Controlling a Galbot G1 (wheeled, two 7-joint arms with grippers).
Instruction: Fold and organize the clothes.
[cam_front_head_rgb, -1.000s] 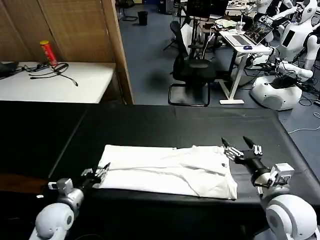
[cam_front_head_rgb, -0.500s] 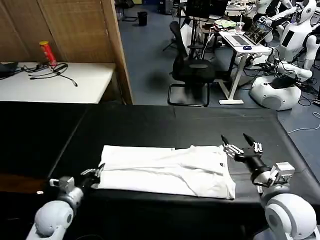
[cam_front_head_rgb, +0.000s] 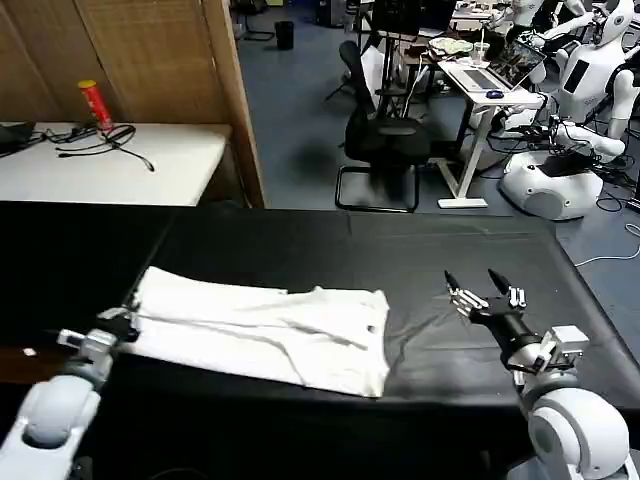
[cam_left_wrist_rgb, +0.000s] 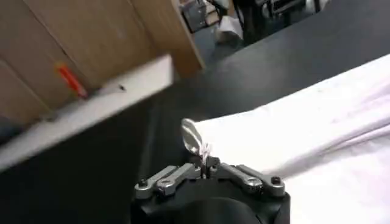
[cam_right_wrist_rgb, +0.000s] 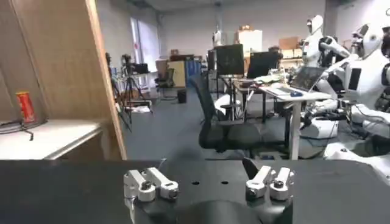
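White T-shirt (cam_front_head_rgb: 265, 330) folded into a long band on the black counter (cam_front_head_rgb: 450, 260)

The shirt lies flat — a plain white, wrinkled strip, a small dark mark visible near the right end on the side facing up. It stretches across the left and middle part of the counter, near the front edge, a little slanted: the left end sits farther from the edge than the right end. Soft folds run along its length. At its left end the left pincer (cam_left_wrist_rgb: 204, 159) is closed on the cloth edge — the fabric there is slightly lifted.
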